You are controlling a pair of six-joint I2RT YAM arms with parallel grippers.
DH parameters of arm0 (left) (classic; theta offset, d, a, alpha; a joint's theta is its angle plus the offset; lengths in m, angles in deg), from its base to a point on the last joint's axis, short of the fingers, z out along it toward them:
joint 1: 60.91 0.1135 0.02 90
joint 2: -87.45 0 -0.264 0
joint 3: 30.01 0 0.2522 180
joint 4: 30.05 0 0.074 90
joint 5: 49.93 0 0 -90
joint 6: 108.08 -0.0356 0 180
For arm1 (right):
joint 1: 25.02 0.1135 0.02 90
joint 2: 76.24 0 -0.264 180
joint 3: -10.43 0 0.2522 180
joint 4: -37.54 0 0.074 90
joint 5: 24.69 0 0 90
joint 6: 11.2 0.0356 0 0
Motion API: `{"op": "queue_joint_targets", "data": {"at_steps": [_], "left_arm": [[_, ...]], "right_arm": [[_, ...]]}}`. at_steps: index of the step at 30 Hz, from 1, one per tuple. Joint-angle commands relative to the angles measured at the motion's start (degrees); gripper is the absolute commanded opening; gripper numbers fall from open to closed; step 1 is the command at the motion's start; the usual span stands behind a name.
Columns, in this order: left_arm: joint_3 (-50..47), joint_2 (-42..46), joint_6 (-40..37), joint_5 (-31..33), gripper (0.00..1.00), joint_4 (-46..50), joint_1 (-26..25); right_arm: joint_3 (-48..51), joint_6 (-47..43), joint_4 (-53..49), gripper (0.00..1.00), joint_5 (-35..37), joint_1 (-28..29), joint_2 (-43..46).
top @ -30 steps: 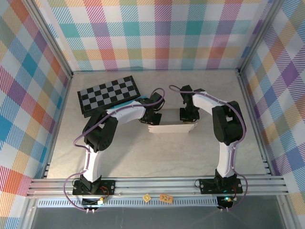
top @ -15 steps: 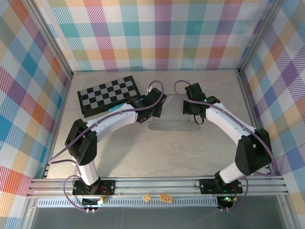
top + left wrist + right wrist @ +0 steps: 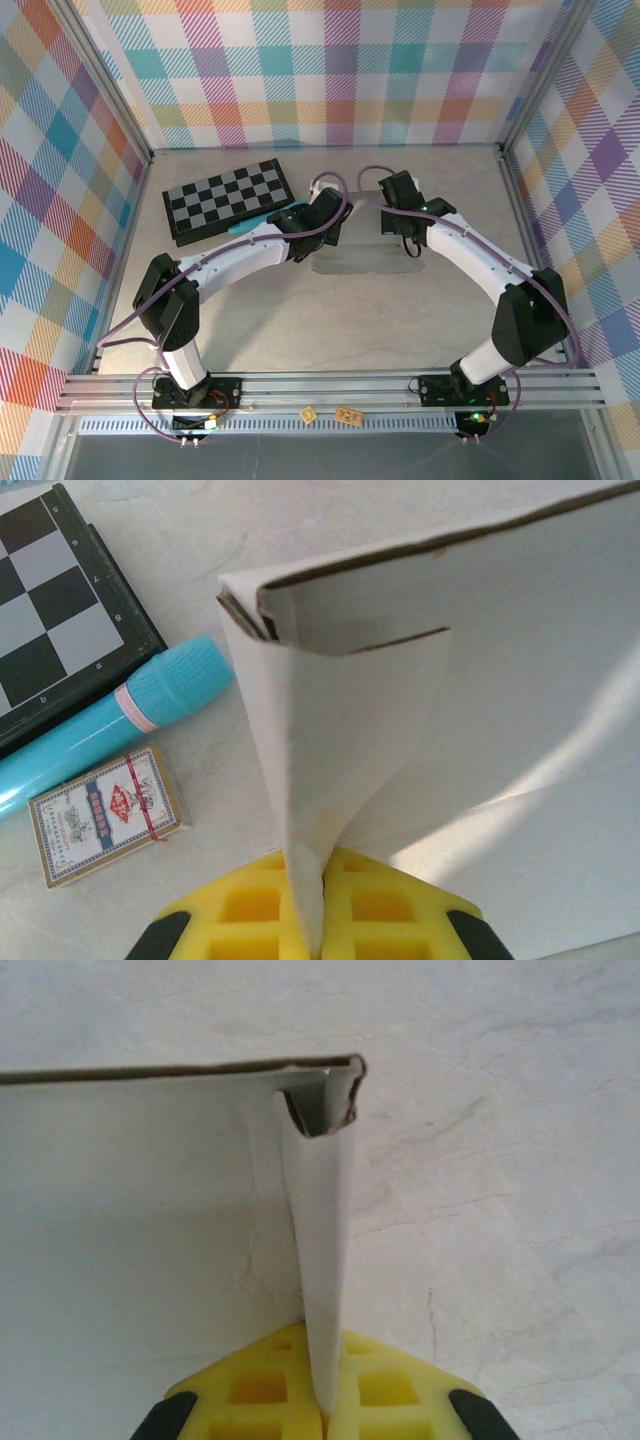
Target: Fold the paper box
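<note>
The paper box (image 3: 362, 255) is white thin card, held off the table between both arms in the top view. My left gripper (image 3: 322, 232) is shut on its left end wall. In the left wrist view the yellow pads (image 3: 250, 905) pinch that upright wall, and the box (image 3: 500, 630) spreads away to the right. My right gripper (image 3: 400, 232) is shut on the right end wall. In the right wrist view the pads (image 3: 385, 1385) clamp a narrow folded flap, with the box (image 3: 130, 1210) stretching left.
A black-and-grey checkerboard (image 3: 228, 198) lies at the back left, close to the left arm. A turquoise marker (image 3: 150, 705) and a small banded card pack (image 3: 105, 815) lie beside it, just left of the box. Patterned walls close off the back and both sides.
Both arms have risen, lifting the box up from the table. Each gripper has kept its hold.
</note>
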Motion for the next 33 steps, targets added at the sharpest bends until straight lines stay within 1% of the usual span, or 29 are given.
{"op": "queue_joint_targets", "data": {"at_steps": [1, 2, 3, 8, 9, 11, 12, 15, 16, 19, 22, 26, 33], "left_arm": [[2.33, 0.65, 0.06, 3.05, 0.00, 1.53, -0.69], [2.57, 0.54, 0.07, 2.92, 0.00, 1.65, -0.72], [2.86, 0.45, 0.04, 2.75, 0.00, 1.86, -0.73], [4.00, 0.30, -0.01, 2.21, 0.00, 2.29, -0.70], [4.18, 0.30, -0.03, 2.03, 0.00, 2.30, -0.76], [4.46, 0.27, -0.23, 1.73, 0.00, 2.29, -0.72], [4.68, 0.13, -0.24, 1.72, 0.00, 2.44, -0.70], [4.90, 0.18, -0.26, 1.78, 0.00, 2.68, -0.76], [4.97, 0.20, -0.25, 1.74, 0.00, 2.63, -0.73], [5.58, -0.02, -0.25, 1.21, 0.00, 2.87, -0.73], [6.12, -0.12, 0.19, 1.00, 0.00, 3.10, -0.68], [6.67, -0.24, 0.41, 0.66, 0.00, 3.20, -0.75], [7.34, -0.26, 0.70, 0.68, 0.00, 3.76, -0.70]], "right_arm": [[-4.29, 2.92, -9.50, 0.00, 10.05, 0.41, -2.69], [-5.95, 4.02, -12.21, 0.00, 12.16, 0.75, -3.92], [-7.33, 5.15, -14.32, 0.00, 12.83, 1.01, -5.01], [-10.80, 8.56, -20.14, 0.00, 19.85, 3.21, -8.09], [-10.87, 8.41, -19.82, 0.00, 19.16, 3.35, -8.05], [-9.23, 6.35, -15.81, 0.00, 16.01, 3.48, -6.52], [-9.03, 5.84, -14.62, 0.00, 15.55, 3.67, -6.14], [-13.29, 6.97, -19.88, 0.00, 18.24, 3.73, -9.07], [-14.25, 6.27, -20.65, 0.00, 19.62, 4.15, -9.90], [-15.36, 5.41, -20.64, 0.00, 20.00, 4.49, -10.50], [-19.01, 7.47, -25.88, 0.00, 22.71, 5.25, -13.36], [-19.31, 6.61, -25.97, 0.00, 24.80, 6.34, -14.24], [-21.02, 5.63, -27.54, 0.00, 25.67, 6.79, -15.66]]}}
